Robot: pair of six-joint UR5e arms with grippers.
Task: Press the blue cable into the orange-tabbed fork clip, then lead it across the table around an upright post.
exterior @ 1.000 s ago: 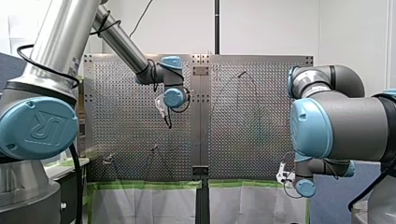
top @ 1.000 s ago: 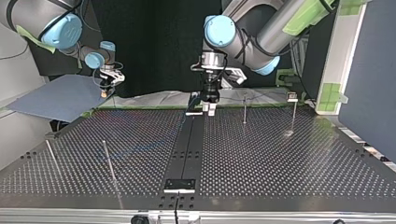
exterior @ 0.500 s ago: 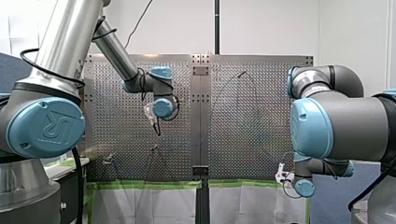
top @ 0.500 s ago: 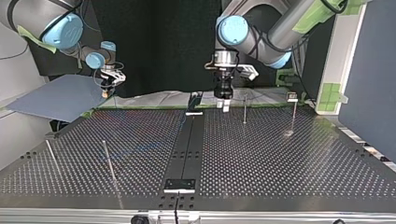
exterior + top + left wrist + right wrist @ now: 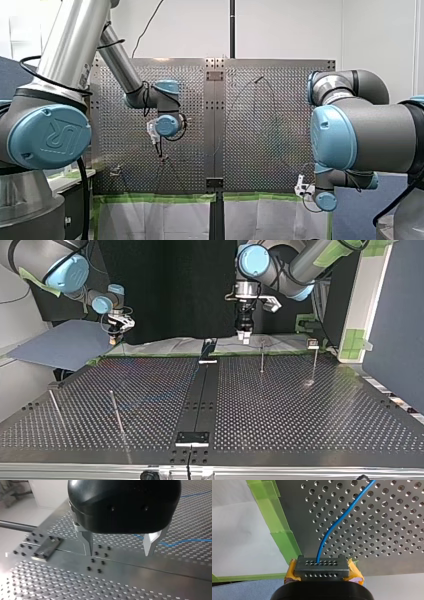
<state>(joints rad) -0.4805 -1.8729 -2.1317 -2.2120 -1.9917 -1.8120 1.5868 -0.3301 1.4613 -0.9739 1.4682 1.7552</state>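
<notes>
Across the whole scene lies the perforated table (image 5: 300, 410), with a smooth dark centre strip (image 5: 200, 390) running down its middle. My left arm (image 5: 280, 275) comes in at the top view's right and reaches toward the table's far edge. My right arm (image 5: 60, 270) sits at that view's left, off the table's corner and above a blue-grey board (image 5: 60, 345). Green tape (image 5: 284, 537) lines the table's edge near it. My left gripper (image 5: 118, 553) is black with two bare metal fingers (image 5: 87, 542) spread wide and holding nothing. In its wrist view it hangs over the centre strip, and in the top view it is beside a thin upright post (image 5: 261, 356). My right gripper (image 5: 323, 570) has its yellow pads (image 5: 355, 571) pressed against either side of a dark grey block (image 5: 322, 565) with two rows of small holes. The blue cable (image 5: 337, 522) comes out of that block and runs away over the perforated plate. A stretch of it also lies flat on the plate beyond my left gripper's fingers. A second post (image 5: 314, 362) stands at the top view's right, and two more (image 5: 116, 412) stand at its left. A small clip (image 5: 312, 343) sits on top of the second post, too small for its tabs to show, and no cable can be seen at it.
</notes>
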